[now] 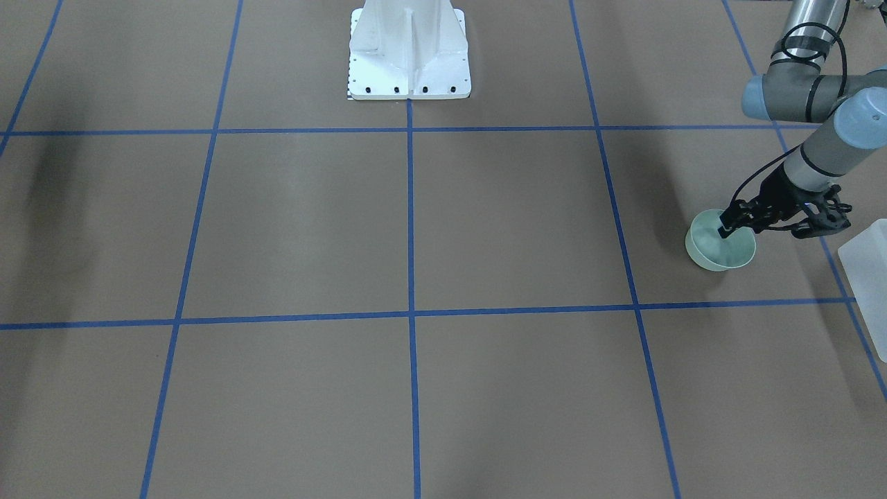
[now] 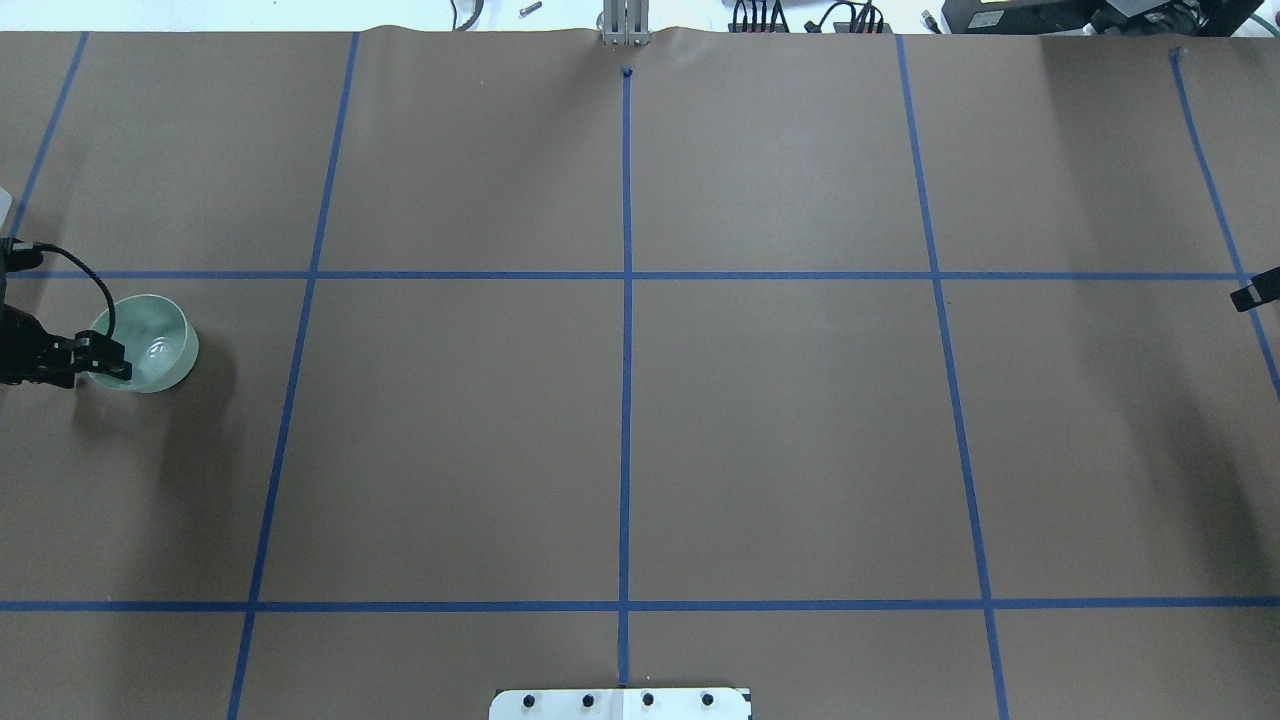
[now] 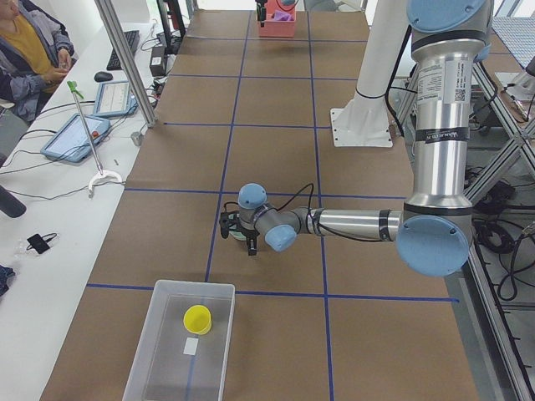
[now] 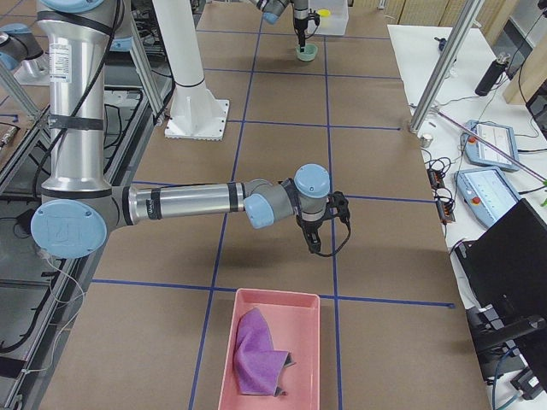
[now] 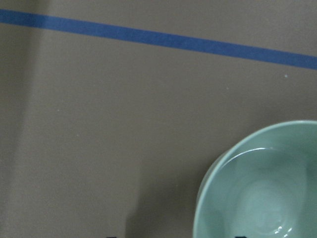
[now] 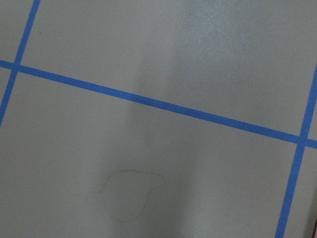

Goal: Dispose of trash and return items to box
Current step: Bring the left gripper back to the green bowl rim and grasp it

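The mint-green bowl (image 1: 721, 251) (image 2: 150, 340) stands on the brown table at the robot's far left. My left gripper (image 1: 725, 227) (image 2: 108, 362) is at its rim. In the left wrist view the bowl (image 5: 262, 188) is at the lower right, and two fingertips just show at the bottom edge, wide apart, one on each side of the rim, so the gripper looks open. The yellow cup (image 3: 198, 319) stands inside the frosted box (image 3: 163, 355) (image 1: 870, 267). The purple cloth (image 4: 256, 352) lies in a pink tray (image 4: 299, 307). My right gripper (image 4: 314, 246) hangs over bare table, and it is open.
The white robot base (image 1: 409, 52) stands at the table's middle rear. Blue tape lines grid the brown table (image 2: 780, 430). An operator (image 3: 29, 46) sits at a side desk with tablets. A white label (image 3: 191, 346) lies in the box.
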Controlling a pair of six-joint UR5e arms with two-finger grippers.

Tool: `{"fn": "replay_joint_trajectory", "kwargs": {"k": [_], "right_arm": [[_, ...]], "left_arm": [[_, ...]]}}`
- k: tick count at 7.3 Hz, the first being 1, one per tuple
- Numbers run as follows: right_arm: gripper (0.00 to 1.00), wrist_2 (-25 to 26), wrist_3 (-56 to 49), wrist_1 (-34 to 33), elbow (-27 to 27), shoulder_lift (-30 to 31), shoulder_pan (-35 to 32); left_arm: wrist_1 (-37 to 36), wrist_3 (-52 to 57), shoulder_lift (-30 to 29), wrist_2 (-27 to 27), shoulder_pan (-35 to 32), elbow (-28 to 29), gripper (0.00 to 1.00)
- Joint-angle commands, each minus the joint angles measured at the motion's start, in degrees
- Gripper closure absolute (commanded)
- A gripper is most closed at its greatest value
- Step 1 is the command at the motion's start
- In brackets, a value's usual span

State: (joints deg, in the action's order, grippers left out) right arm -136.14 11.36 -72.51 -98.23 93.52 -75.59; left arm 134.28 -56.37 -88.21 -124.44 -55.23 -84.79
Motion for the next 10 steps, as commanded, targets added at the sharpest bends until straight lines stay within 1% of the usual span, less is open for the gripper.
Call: {"fn": "replay_joint_trajectory", "kwargs": {"k": [1, 3, 4, 5, 8, 9, 10], "right_arm": [[0.0, -0.09, 0.07, 0.0, -0.2, 0.09, 0.0], [0.0, -0.09, 0.07, 0.0, -0.12, 0.09, 0.0], [0.0, -0.09, 0.07, 0.0, -0.12, 0.09, 0.0], [0.0, -0.09, 0.07, 0.0, -0.2, 0.17, 0.0], [0.0, -0.09, 0.07, 0.0, -0.03, 0.18, 0.0], [0.0, -0.09, 0.07, 0.0, -0.03, 0.17, 0.0], [0.0, -0.09, 0.07, 0.0, -0.03, 0.17, 0.0]], "left_arm": [[1.16, -0.4, -1.6, -6.37, -0.14, 0.85, 1.0], [0.9, -0.4, -1.87, -9.13, -2.15, -0.28, 1.0], [0.11, -0.32, -1.79, -12.8, -6.17, -1.94, 1.0], [-0.85, -0.23, -1.87, -13.97, -7.69, -3.09, 1.0], [-1.65, -0.14, -2.49, -13.37, -7.79, -2.67, 1.0], [-1.65, 0.12, -2.32, -12.32, -7.71, -2.4, 0.97], [-2.0, -0.31, -2.75, -8.49, -7.36, -1.62, 0.39]]}}
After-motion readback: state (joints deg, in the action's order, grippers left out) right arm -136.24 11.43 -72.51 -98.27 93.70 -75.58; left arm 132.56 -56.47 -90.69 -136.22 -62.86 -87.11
